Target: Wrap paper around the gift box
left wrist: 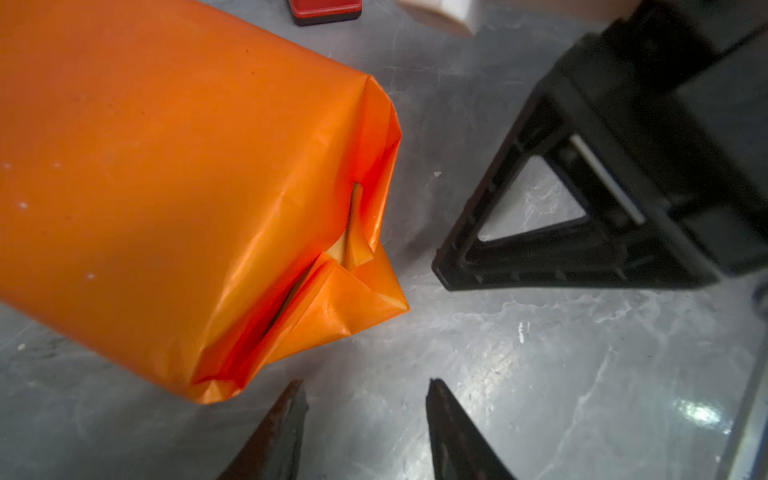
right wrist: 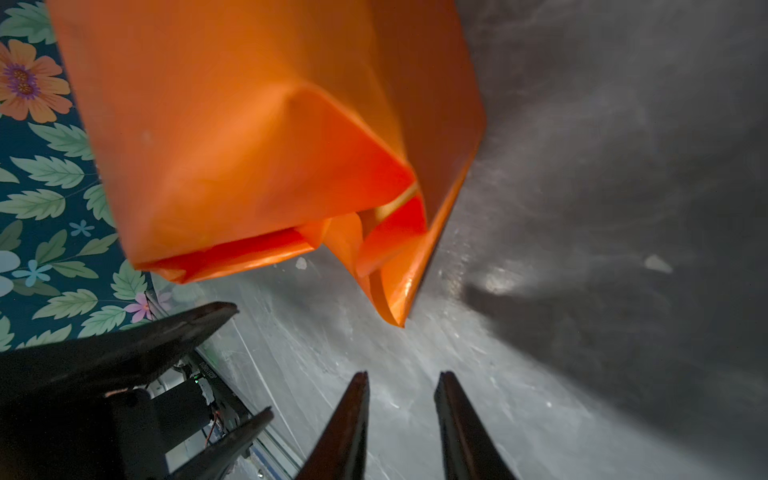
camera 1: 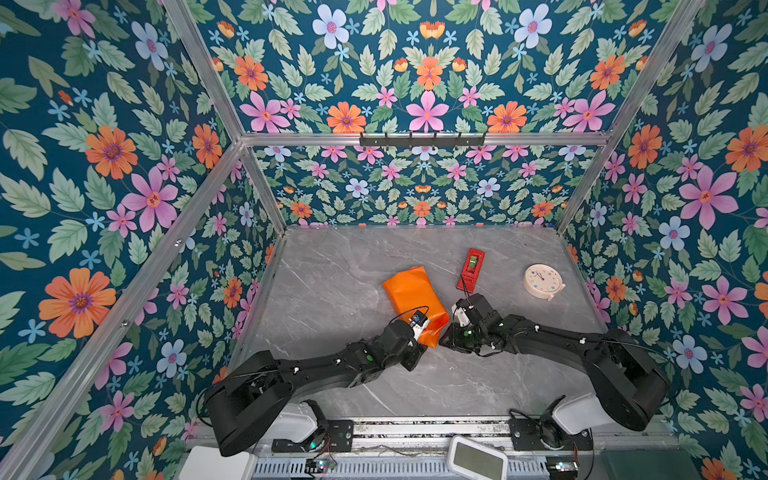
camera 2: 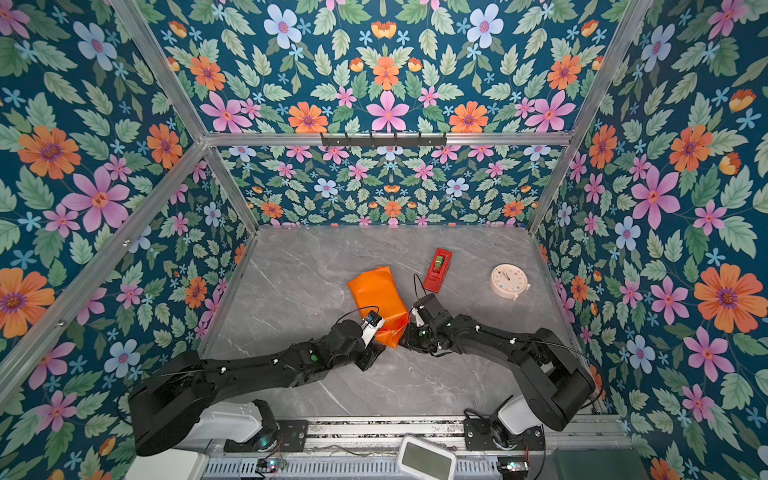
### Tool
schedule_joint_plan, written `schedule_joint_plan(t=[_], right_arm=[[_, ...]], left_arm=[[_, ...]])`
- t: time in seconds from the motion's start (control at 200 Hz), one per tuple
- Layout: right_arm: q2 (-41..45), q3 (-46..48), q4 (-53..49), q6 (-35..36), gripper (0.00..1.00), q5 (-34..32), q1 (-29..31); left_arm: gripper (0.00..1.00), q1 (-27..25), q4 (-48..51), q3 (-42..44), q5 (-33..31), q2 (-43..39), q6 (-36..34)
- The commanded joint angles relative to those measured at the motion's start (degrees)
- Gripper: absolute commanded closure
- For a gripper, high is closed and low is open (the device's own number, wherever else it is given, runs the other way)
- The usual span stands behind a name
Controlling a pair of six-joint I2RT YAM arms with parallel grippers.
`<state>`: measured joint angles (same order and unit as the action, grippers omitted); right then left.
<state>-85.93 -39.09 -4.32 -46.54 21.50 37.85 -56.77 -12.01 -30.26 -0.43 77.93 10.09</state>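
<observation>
The paper (camera 1: 409, 297) seemingly encloses the hidden gift box.

Paper (camera 1: 409, 297) on table (camera 1: 332, 257), tape dispenser (camera 1: 471, 269) behind right, clock (camera 1: 542, 281) farther right

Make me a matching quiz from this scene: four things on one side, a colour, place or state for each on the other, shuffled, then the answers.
Things:
1. paper
2. tape dispenser
3. alarm clock
4. left gripper

Descriptions:
A. cream and round, farthest right in both top views
B. open, holding nothing
C. orange, folded into a parcel, near end loose
D. red, between the paper and the clock in both top views

Pairs: 1-C, 2-D, 3-A, 4-B
</observation>
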Motion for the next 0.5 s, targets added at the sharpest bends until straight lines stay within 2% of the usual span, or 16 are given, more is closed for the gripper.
schedule_joint_plan(t=[0.0, 0.195, 0.495], right_arm=[[-1.1, 0.8, 6.0, -4.7, 0.69, -0.4, 1.0], [-4.7, 2.6, 11.5, -9.4, 0.69, -3.7, 2.3], [-5.2, 5.4, 15.8, -14.3, 0.69, -10.1, 4.0]], left_arm=[[0.48, -0.1, -4.9, 1.0, -0.9, 0.4, -2.7], [0.47, -0.1, -6.4, 3.8, -1.2, -0.5, -2.4], [0.46, -0.1, -7.2, 6.3, -1.5, -2.7, -1.9]])
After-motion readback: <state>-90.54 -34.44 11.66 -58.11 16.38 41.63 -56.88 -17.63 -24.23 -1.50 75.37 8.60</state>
